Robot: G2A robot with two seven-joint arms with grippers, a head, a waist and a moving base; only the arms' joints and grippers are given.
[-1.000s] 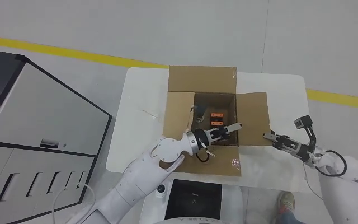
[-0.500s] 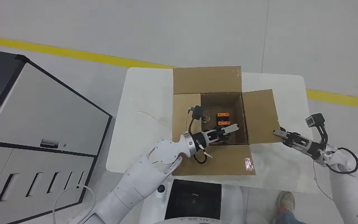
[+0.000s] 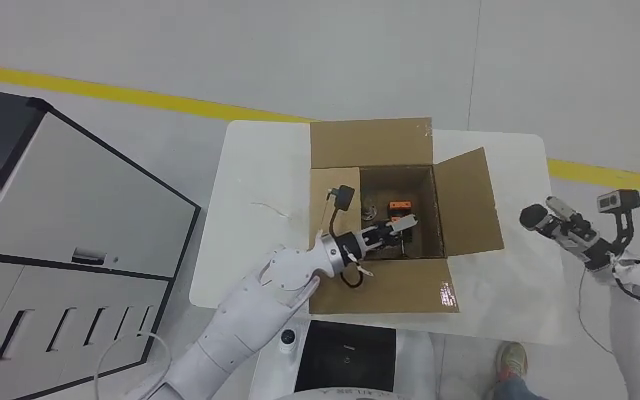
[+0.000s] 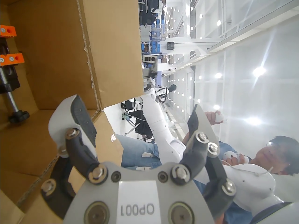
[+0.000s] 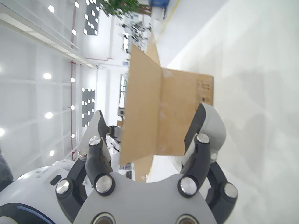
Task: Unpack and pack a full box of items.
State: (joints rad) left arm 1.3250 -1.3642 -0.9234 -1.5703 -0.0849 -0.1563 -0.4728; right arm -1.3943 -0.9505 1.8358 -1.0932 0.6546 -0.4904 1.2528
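A cardboard box (image 3: pixel 385 285) stands open on the white table (image 3: pixel 250 250). Inside it lie orange-and-black parts (image 3: pixel 400 208) (image 4: pixel 9 58) and a black screw handle (image 4: pixel 17 115). My left gripper (image 3: pixel 405 225) (image 4: pixel 137 120) hangs open and holds nothing, low over the box's inside near the front wall. The box's right flap (image 3: pixel 470 205) (image 5: pixel 142 108) is tilted upward. My right gripper (image 3: pixel 530 215) (image 5: pixel 151 120) is open to the right of that flap, apart from it, over the table.
A thin white strip (image 3: pixel 265 207) lies on the table left of the box. A grey cabinet (image 3: pixel 80 220) stands beyond the table's left side. Bare table surface shows on the left and the far right of the box.
The box slid right. Its right flap rose from flat to tilted up. My right gripper drew back to the right, off the flap. My left gripper stayed inside the box.
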